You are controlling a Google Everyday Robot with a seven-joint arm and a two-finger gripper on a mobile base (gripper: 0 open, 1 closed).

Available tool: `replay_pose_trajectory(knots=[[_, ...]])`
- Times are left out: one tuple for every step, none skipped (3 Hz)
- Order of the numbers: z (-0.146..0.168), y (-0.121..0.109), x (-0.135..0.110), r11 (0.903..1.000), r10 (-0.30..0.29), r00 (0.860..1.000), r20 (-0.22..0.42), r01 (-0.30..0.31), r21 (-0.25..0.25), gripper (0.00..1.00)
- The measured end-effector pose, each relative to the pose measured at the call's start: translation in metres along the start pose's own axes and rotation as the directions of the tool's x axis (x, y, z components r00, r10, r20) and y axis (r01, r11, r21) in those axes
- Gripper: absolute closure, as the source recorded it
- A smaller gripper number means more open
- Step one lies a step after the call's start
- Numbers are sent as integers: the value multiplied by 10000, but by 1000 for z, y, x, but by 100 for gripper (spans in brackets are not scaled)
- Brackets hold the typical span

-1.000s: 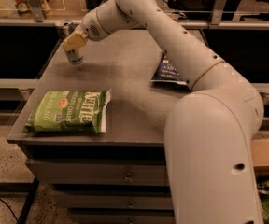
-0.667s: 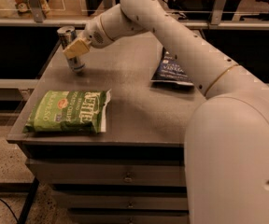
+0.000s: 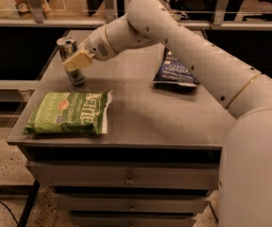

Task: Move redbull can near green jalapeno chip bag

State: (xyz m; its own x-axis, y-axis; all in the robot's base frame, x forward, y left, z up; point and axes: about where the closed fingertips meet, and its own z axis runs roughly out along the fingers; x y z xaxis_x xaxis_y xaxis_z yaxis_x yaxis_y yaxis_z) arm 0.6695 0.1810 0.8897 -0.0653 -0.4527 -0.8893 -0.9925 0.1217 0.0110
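The redbull can (image 3: pixel 68 48) is a slim silver can standing upright at the left of the grey table (image 3: pixel 145 112). Its base is at or just above the surface. My gripper (image 3: pixel 74 61) reaches in from the right and is shut on the can's middle, with a tan finger pad (image 3: pixel 80 59) across its front. The green jalapeno chip bag (image 3: pixel 70 113) lies flat at the table's front left, a short gap in front of the can.
A dark blue chip bag (image 3: pixel 174 72) lies at the back right of the table, partly under my arm (image 3: pixel 197 65). Shelving with items runs along the back (image 3: pixel 32 4). Drawers (image 3: pixel 126 178) sit below the tabletop. The table's left edge is close to the can.
My gripper has carried the can from the table's far back-left toward the front, closer to the green bag. The bags have not moved.
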Motion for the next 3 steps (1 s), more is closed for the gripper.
replay_pose_trajectory(knots=[[-2, 19, 2, 9997, -189, 9996, 196, 192, -129, 100], [-4, 35, 4, 9984, -454, 9981, 424, 467, -307, 82], [-4, 45, 2, 9955, -788, 9950, 620, 818, -481, 59]])
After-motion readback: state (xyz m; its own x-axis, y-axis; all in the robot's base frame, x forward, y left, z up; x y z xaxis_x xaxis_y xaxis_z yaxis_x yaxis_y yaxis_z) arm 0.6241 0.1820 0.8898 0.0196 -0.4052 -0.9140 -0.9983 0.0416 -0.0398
